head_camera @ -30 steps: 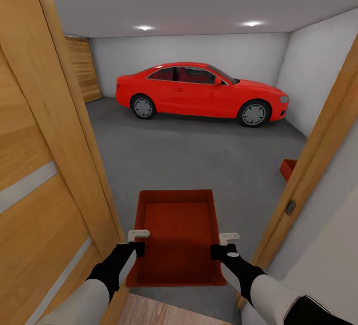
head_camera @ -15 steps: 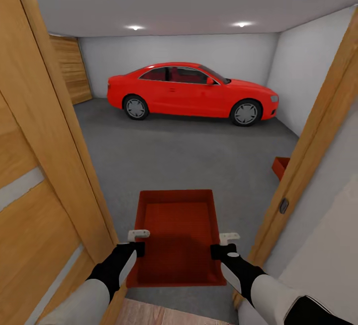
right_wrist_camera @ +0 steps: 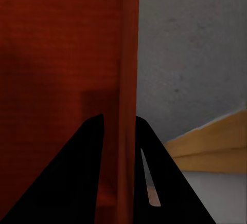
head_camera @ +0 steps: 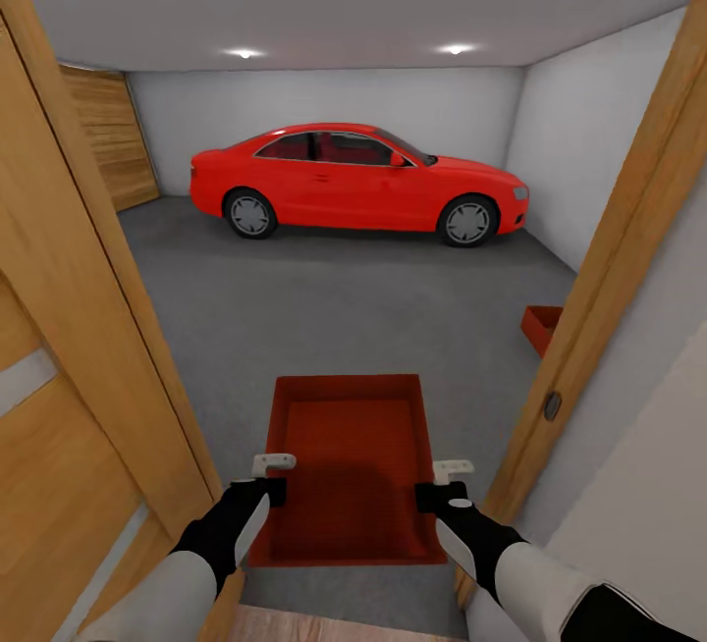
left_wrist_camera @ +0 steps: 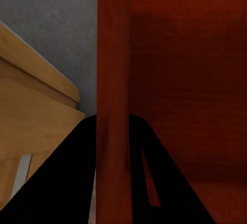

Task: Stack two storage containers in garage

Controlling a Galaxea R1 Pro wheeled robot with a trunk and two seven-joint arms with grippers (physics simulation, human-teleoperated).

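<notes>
I carry an orange-red storage container [head_camera: 349, 465] level in front of me, in the doorway to the garage. My left gripper [head_camera: 267, 487] is shut on its left wall [left_wrist_camera: 113, 80]. On the opposite wall [right_wrist_camera: 128, 80] my right gripper [head_camera: 439, 493] is shut too. In each wrist view the thin wall runs between the two dark fingers. A second storage container [head_camera: 541, 326] rests on the dark grey floor [head_camera: 334, 308] at the right, partly hidden by the door frame.
A wooden door [head_camera: 69, 347] stands close on my left and a wooden door frame [head_camera: 609, 269] on my right. A red car [head_camera: 353, 181] is parked at the far wall. A wooden panel [head_camera: 103, 136] sits in the back left corner.
The view has turned slightly right, so the car and the floor container have shifted left. Both grippers hold the container as before.
</notes>
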